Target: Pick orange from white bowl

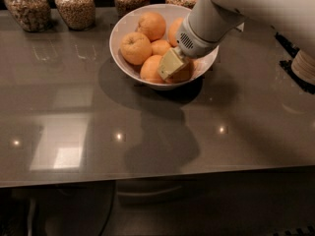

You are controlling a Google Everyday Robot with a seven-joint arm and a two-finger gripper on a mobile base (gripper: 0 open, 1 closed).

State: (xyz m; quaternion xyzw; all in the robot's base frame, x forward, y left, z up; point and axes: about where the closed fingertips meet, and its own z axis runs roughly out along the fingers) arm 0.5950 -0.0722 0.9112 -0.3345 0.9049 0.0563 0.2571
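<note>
On the glossy grey countertop [147, 136], the hand [171, 65] sits inside the white bowl [116, 43], grip unclear.

Orange [186, 75] at front of white bowl [123, 23], beneath gripper [168, 69]

Grey table [147, 132], white bowl [119, 28], grain jars [76, 6], gripper [170, 65] in bowl

From here the end effector [171, 64] looks pale yellow on a white arm [256, 4], and it sits low in the glossy white bowl [118, 31] among yellow-orange oranges [151, 26]. The counter [147, 132] is dark grey-brown with bright light spots. The glass jars [76, 6] hold speckled tan grains.
</note>
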